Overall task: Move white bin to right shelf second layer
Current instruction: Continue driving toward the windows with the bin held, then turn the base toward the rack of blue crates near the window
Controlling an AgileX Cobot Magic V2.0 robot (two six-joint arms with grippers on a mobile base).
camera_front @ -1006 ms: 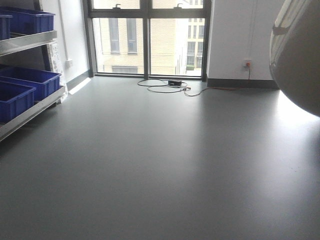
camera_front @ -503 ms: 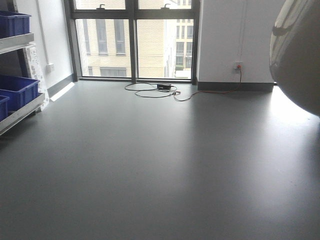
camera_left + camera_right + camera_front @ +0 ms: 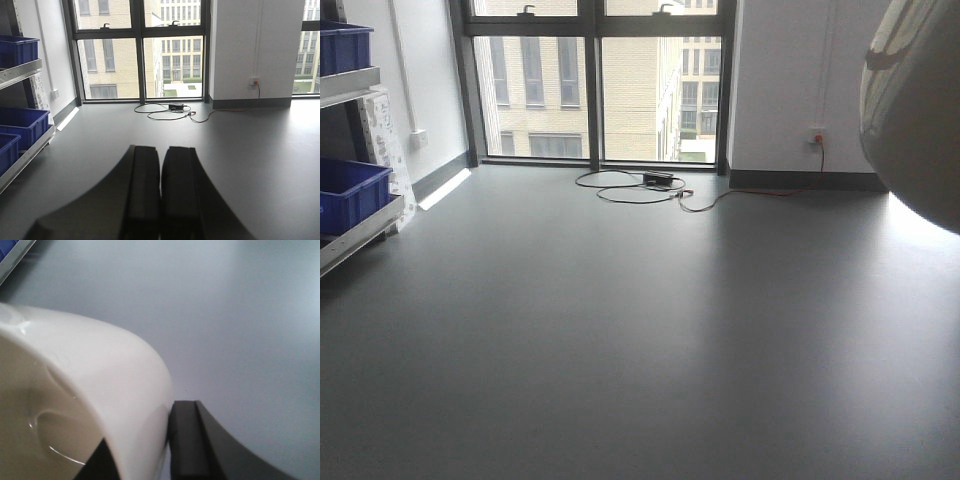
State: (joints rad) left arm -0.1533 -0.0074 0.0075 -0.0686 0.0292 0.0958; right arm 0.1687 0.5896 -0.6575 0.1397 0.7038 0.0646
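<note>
right wrist-mounted view: the right gripper pinches the wall of the white bin, 1 finger inside and 1 outside. the bin hangs in the air over the grey floor. the left gripper has its fingers pressed together and holds nothing. picking up looks done. left to do: reach the right shelf second layer, not seen here, and set the bin down.

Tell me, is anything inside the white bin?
In the right wrist view, the visible inside of the white bin is bare cream plastic, with nothing in it. The rest runs past the picture's edge, and the right gripper pinching its wall covers a bit.
</note>
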